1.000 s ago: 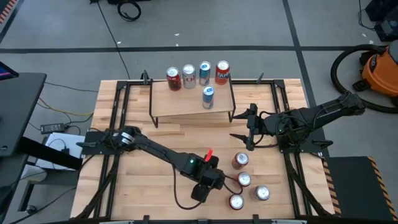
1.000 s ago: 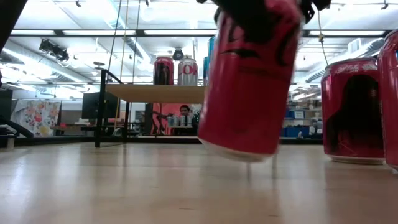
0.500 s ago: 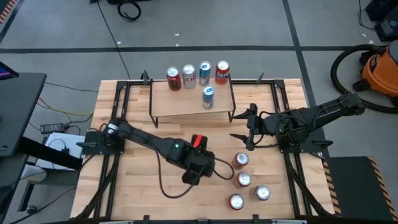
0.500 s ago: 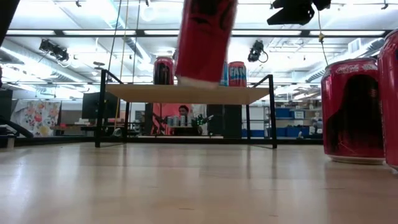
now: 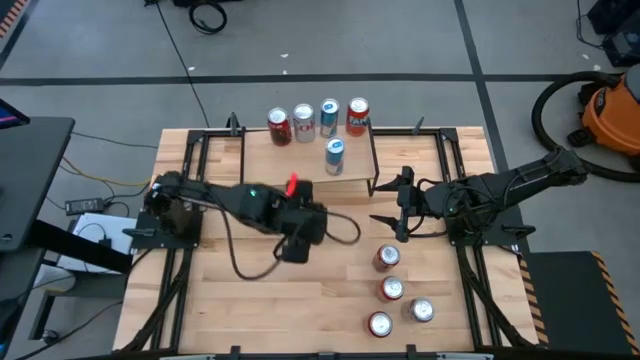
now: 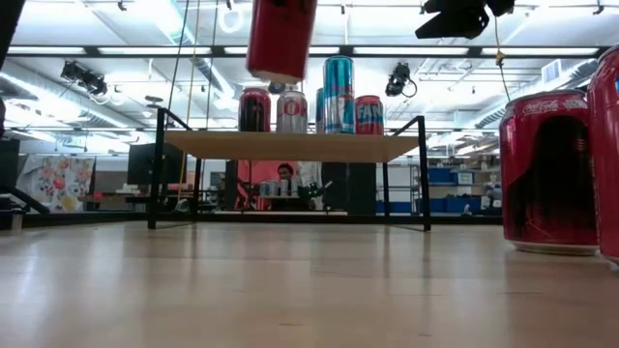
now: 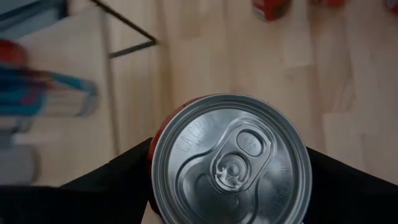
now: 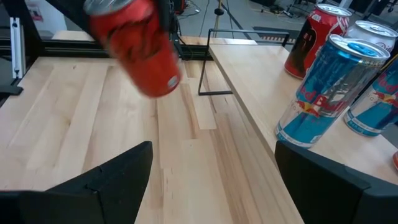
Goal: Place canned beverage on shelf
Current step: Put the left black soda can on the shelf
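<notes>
The red can hangs in the air with its long axis near vertical, tilted a little, silver lid up toward the wrist of the arm that carries it. It sits above the tabletop just in front of the shelf, off its front edge and higher than the board in the low view.

The left gripper has it: the two dark fingers are spread wide, one pressed to each side of the can just under the lid. The right gripper waits beside the shelf's right end, its fingers standing well apart with nothing between them.

The can is glossy red with a bright aluminium top and a pull tab. Five cans already stand on the shelf, a blue one in front of four along the back. Three more red cans and a silver one stand on the table, well in front of the shelf toward its right.
</notes>
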